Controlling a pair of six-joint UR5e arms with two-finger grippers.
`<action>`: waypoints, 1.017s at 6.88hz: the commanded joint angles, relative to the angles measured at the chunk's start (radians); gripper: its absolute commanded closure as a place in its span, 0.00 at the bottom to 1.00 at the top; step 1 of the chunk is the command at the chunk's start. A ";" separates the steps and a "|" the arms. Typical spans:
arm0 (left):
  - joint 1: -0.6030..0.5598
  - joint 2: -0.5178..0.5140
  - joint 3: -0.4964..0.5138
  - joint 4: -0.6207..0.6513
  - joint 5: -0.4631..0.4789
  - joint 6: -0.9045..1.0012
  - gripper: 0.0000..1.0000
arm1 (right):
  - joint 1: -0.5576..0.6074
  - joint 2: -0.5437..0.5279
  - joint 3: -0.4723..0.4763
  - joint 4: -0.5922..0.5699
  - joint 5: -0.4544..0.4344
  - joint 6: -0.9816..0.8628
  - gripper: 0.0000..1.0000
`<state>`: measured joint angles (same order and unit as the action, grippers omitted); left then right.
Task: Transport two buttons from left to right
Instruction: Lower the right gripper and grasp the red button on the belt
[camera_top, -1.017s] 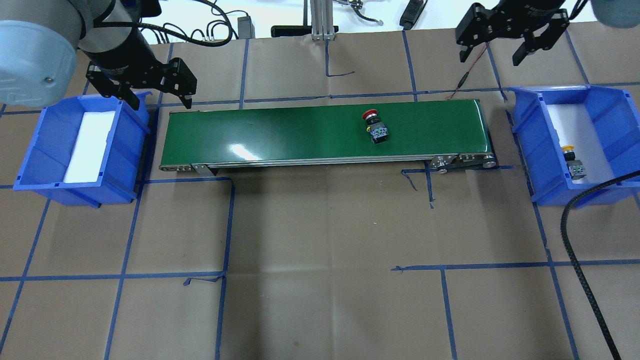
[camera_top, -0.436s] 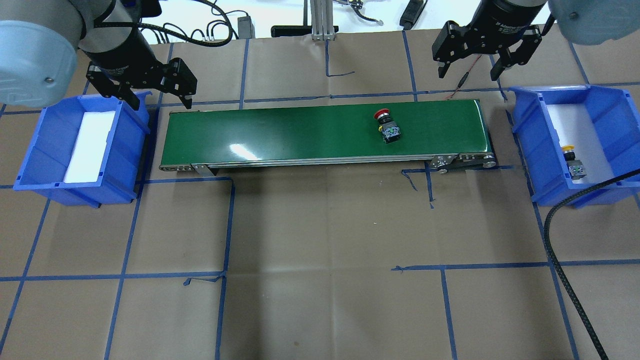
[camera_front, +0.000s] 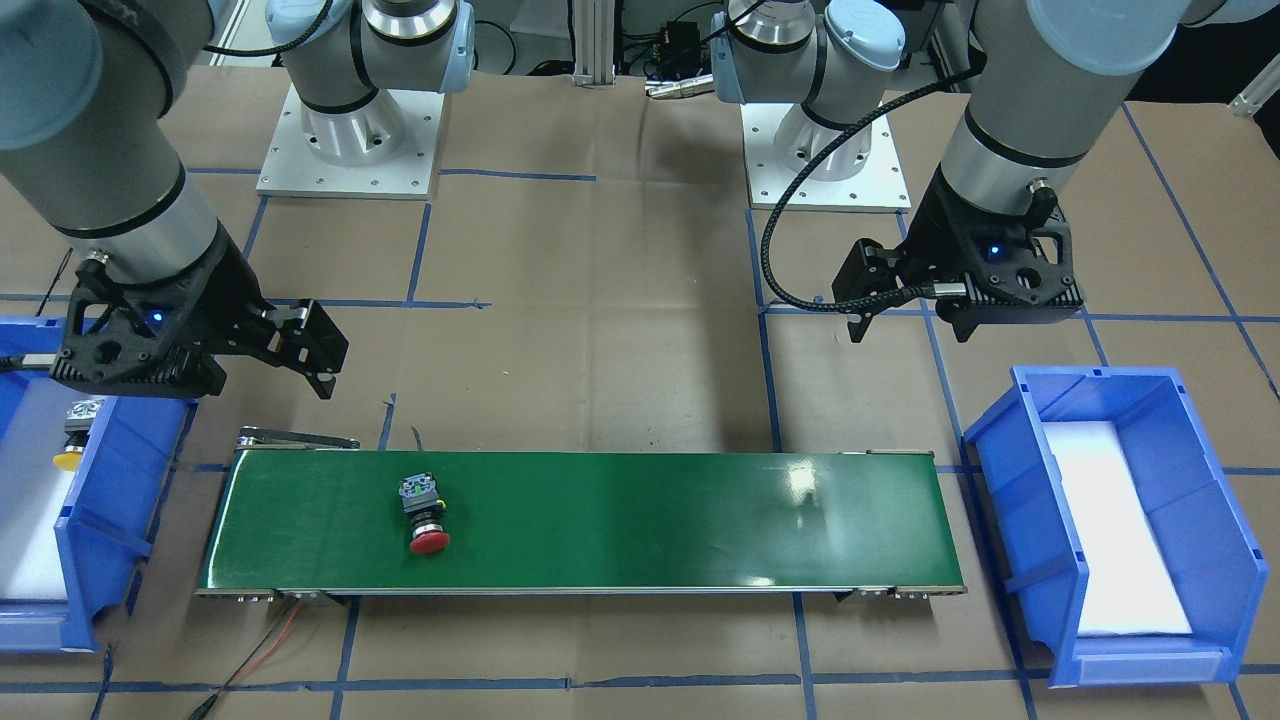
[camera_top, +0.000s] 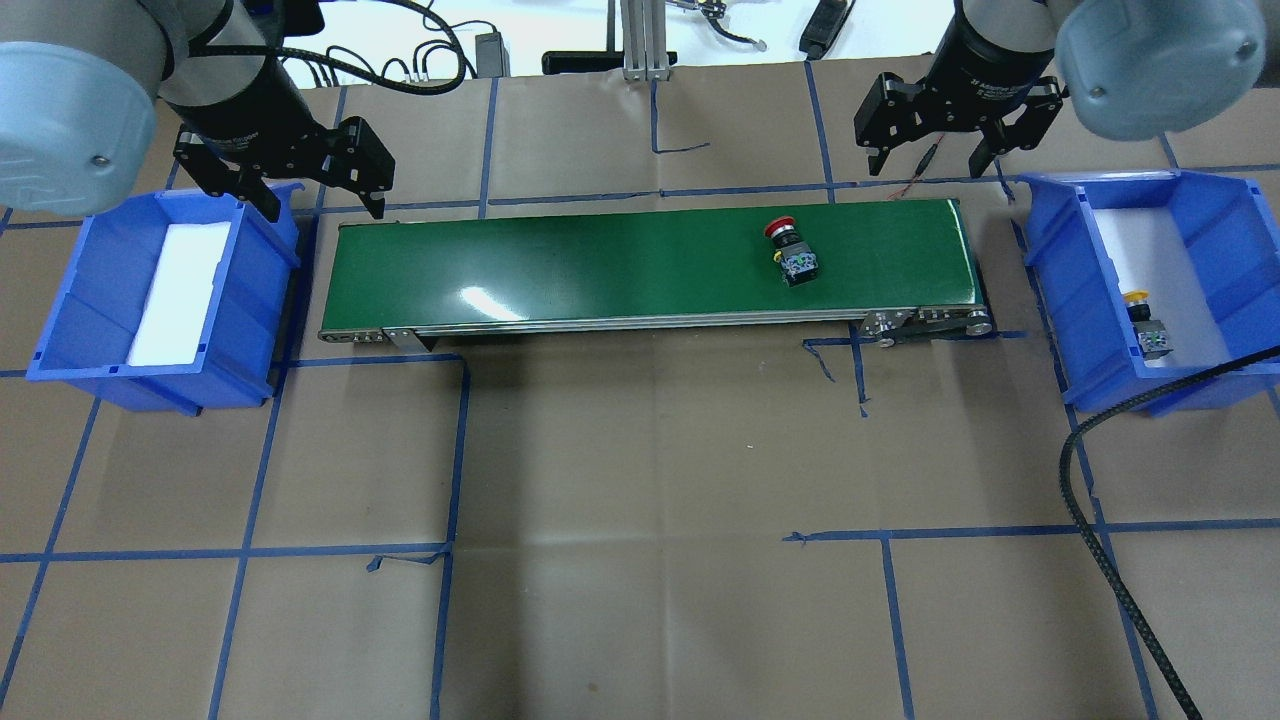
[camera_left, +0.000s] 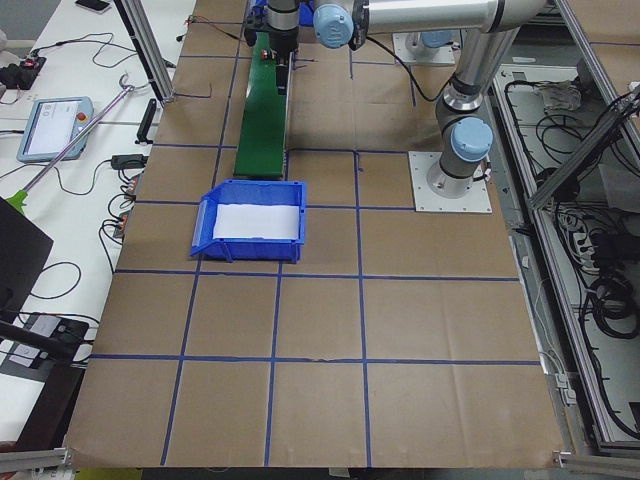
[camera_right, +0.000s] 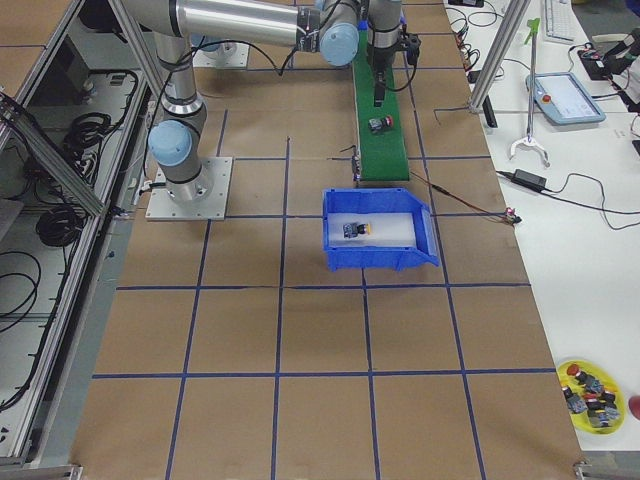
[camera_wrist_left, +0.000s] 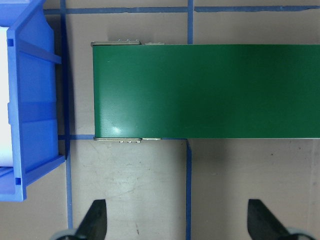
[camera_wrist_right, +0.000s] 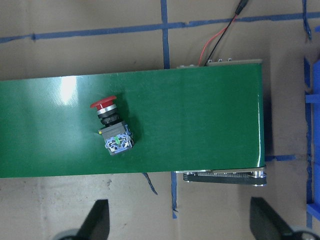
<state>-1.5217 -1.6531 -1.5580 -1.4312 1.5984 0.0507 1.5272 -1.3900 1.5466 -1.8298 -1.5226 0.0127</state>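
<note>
I see the red button (camera_top: 791, 251) lying on its side on the green conveyor (camera_top: 560, 260), near its right end. The yellow button (camera_top: 1146, 327) rests in the right blue bin (camera_top: 1070, 300). My right gripper (camera_top: 925, 170) hangs spread and empty by the belt's right end. The left gripper (camera_top: 325, 213), also spread, hovers beside the left bin (camera_top: 90, 300).

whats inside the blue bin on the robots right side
The right bin holds one yellow-capped button lying on its side on a white liner. A black cable crosses its near corner, hiding that bit of floor.
</note>
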 joint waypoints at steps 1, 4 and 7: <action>0.000 0.000 0.001 -0.002 0.000 0.000 0.00 | 0.001 0.028 0.079 -0.126 -0.001 -0.005 0.00; 0.000 0.001 0.001 -0.002 -0.002 0.000 0.00 | 0.001 0.124 0.073 -0.152 0.002 -0.010 0.01; 0.000 0.001 0.001 -0.002 -0.002 0.000 0.00 | 0.001 0.184 0.081 -0.195 -0.001 -0.011 0.01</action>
<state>-1.5217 -1.6521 -1.5570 -1.4327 1.5969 0.0506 1.5278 -1.2234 1.6245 -2.0208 -1.5223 0.0025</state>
